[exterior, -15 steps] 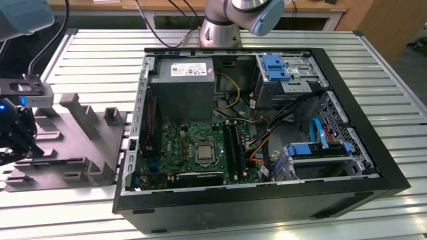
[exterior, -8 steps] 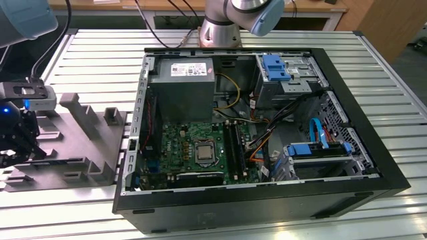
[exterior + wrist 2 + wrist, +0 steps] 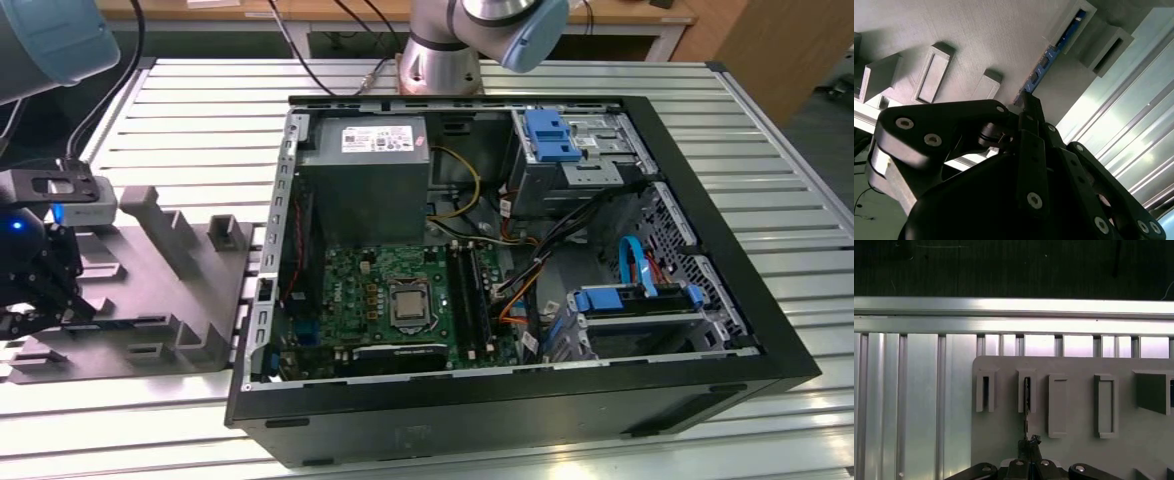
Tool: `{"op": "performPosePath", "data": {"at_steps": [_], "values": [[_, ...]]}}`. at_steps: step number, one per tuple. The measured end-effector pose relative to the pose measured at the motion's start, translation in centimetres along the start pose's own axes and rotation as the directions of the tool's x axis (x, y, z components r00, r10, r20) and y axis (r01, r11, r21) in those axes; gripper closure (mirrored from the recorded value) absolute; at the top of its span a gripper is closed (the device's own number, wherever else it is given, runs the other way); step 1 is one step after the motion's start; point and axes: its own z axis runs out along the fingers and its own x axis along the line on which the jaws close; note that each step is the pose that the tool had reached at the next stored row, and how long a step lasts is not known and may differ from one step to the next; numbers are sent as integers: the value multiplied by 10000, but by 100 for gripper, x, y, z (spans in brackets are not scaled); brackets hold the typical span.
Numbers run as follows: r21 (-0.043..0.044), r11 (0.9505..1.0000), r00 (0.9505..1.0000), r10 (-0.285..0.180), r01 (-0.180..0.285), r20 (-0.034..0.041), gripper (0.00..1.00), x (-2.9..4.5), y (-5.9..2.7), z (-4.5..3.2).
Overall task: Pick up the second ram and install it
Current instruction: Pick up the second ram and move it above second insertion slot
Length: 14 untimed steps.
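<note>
Over at the grey holder (image 3: 160, 300) the black hand (image 3: 27, 318) hangs low above the end of the holder that lies away from the open computer case (image 3: 787, 340). The holder itself sits flat on the ribbed metal surface (image 3: 200, 130), just beside the case wall.

In the first wrist view the hand (image 3: 1029, 442) has its fingertips pressed together on the second ram (image 3: 1026, 395). The stick shows edge-on as a thin dark line, its far part sitting in one of the holder's (image 3: 1079, 455) narrow raised pockets. Another narrow pocket stands next to it on one side and wider rectangular pockets on the other.

The second wrist view shows the same grip from underneath. The hand (image 3: 1029, 102) pinches the near end of the second ram (image 3: 1046, 60), whose bluish board runs along the holder (image 3: 979, 40) into a pocket at its far end.

Beyond the holder, inside the case, the green motherboard (image 3: 387, 290) lies below the grey power supply (image 3: 363, 160).
</note>
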Motion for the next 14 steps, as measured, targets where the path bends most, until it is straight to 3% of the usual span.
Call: {"op": "performPosePath", "data": {"at_steps": [10, 14], "values": [[0, 10000, 10000, 0, 0, 4, 89, 1, 0, 0], [0, 10000, 10000, 0, 0, 5, 70, 1, 0, 0]]}}
